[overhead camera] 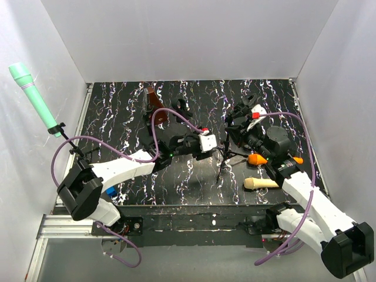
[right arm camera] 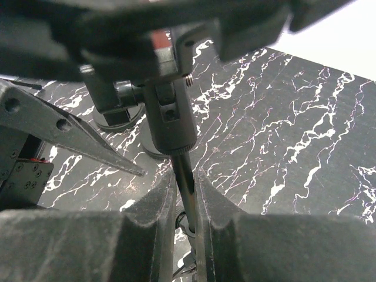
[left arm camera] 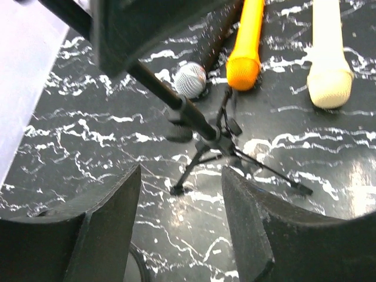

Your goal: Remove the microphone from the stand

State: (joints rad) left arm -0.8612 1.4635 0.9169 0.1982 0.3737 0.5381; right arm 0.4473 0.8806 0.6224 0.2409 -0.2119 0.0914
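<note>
A black tripod stand rises mid-table; its legs and hub show in the left wrist view. My right gripper is shut on the stand's thin pole, just under the black collar. Above the collar sits the clip, and the microphone is only a dark blur across the top. In the top view my right gripper is at the stand's head. To the stand's left my left gripper hovers open above the table with nothing between its fingers.
An orange microphone and a cream one lie right of the stand. A silver-headed one lies beside the orange. A green microphone hangs at the left wall. Another small stand stands at the back.
</note>
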